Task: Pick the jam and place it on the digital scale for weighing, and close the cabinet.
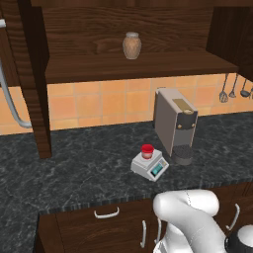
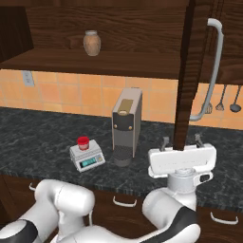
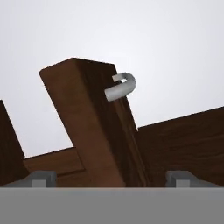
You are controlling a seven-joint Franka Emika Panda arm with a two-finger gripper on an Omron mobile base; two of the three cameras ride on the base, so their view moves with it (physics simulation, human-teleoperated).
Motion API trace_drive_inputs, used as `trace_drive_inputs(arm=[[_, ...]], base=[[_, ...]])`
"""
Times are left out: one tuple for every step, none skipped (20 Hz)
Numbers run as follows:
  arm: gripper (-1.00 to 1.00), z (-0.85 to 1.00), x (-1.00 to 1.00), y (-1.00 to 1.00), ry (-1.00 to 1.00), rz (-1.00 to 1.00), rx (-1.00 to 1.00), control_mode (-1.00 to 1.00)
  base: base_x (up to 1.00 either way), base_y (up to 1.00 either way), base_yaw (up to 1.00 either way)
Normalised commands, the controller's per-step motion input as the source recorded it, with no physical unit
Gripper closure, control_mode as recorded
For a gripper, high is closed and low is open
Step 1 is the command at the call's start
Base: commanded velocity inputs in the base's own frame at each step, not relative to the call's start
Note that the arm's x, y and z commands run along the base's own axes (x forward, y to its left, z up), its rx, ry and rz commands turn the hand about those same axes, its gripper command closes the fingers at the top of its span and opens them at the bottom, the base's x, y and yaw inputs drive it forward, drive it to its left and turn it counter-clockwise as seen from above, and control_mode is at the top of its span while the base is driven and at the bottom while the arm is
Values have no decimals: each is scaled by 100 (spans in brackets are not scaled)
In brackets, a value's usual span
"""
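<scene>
Jam (image 1: 147,150) sits on digital scale (image 1: 149,165), left of coffee machine (image 1: 175,121). Gripper (image 2: 180,141) jaws spread wide, empty, straddling bottom edge of open cabinet door (image 2: 187,85) right of the machine. Risk: the door edge slips out btwn fingers on the push, so cabinet (image 1: 133,29) stays ajar.

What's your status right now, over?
Gripper jaws open, empty, at cabinet door edge. Jam on digital scale. Door open, nothing blocking.

We see the open cabinet door (image 2: 187,71) edge-on just above the gripper (image 2: 181,141) (jaws wide), with the coffee machine and scale left of it.
</scene>
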Motion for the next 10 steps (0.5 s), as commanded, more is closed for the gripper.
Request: trace_drive_inputs(arm=[[-100,-24,0,-81,11,14,0,-100],[-100,0,0,-89,7,12,2,-100],[-100,0,5,-89,13,13,2,-100],[-100,0,4,-89,14,13,2,-100],[-100,0,14,-84,17,13,1,-100],[-100,0,23,-77,18,12,0,-100],[-100,0,31,-61,15,12,0,-100],[-100,33,5,-52,0,15,2,-100],[-100,52,0,0,0,13,0,-100],[-100,77,0,23,-13,14,-5,-100]], base=[[0,0,0],[0,0,0],[0,0,0],[0,0,0],[0,0,0],[0,0,0],[0,0,0],[0,0,0],[0,0,0],[0,0,0]])
